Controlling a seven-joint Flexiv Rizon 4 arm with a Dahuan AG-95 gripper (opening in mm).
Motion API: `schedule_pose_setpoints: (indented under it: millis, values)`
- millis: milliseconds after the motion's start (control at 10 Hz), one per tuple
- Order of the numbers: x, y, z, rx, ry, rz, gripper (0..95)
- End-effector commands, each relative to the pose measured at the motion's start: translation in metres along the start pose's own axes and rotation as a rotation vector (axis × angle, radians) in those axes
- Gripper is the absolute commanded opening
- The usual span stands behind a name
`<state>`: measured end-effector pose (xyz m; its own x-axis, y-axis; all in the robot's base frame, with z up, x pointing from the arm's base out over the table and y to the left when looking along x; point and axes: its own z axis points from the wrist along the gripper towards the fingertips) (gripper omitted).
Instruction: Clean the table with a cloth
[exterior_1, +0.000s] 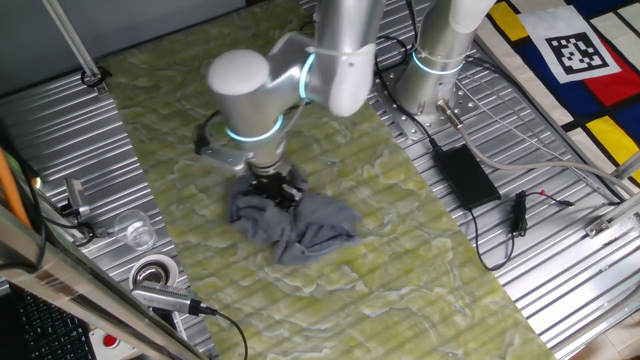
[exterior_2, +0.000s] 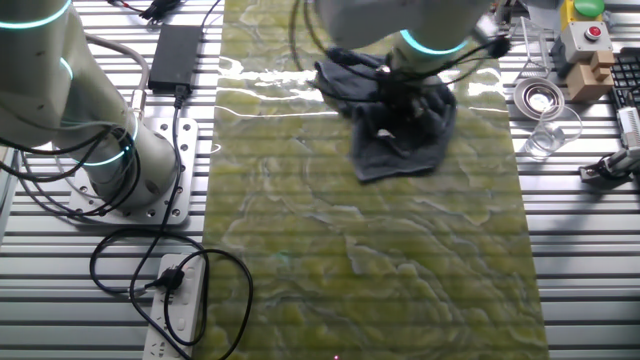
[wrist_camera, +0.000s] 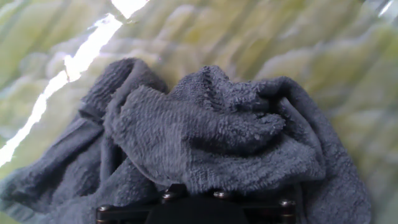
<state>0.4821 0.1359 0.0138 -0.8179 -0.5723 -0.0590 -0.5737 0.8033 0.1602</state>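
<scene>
Cloth (exterior_1: 300, 225), one, blue-grey, crumpled on yellow-green marbled tabletop (exterior_1: 420, 270), bunched beneath gripper (exterior_1: 277, 190). Gripper pressed down into folds; fingers buried, closure cannot be told. Clear glass cup (exterior_1: 137, 232), one, on ribbed metal panel (exterior_1: 90, 150), contents not discernible. Tape roll (exterior_1: 155, 272), one, just beside cup.

- The cloth (exterior_2: 400, 135) is seen crumpled on the table (exterior_2: 380, 270), near its far edge and toward the right side.
- The gripper (exterior_2: 400, 98) is pressed down into the cloth's upper folds (its fingers cannot be made out).
- A small pale tag (exterior_2: 383, 132) is shown on the fabric.
- A clear glass (exterior_2: 546, 135) is set off the table's right edge.
</scene>
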Motion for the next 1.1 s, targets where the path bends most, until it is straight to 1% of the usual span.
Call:
schedule_pose_setpoints:
  millis: [100, 200, 300, 500, 700, 900, 1100]
  values:
    - [0.004, 0.017, 0.002, -0.004, -0.003, 0.047, 0.0]
    - [-0.001, 0.025, 0.004, -0.004, -0.003, 0.079, 0.0]
    - [-0.004, 0.028, 0.004, -0.004, 0.000, 0.105, 0.0]
    - [-0.004, 0.028, 0.004, -0.007, 0.006, 0.143, 0.0]
    - [-0.004, 0.028, 0.004, 0.008, 0.010, 0.154, 0.0]
    - [-0.004, 0.028, 0.004, 0.019, 0.044, 0.095, 0.0]
    - [-0.004, 0.028, 0.004, 0.030, 0.074, 0.069, 0.0]
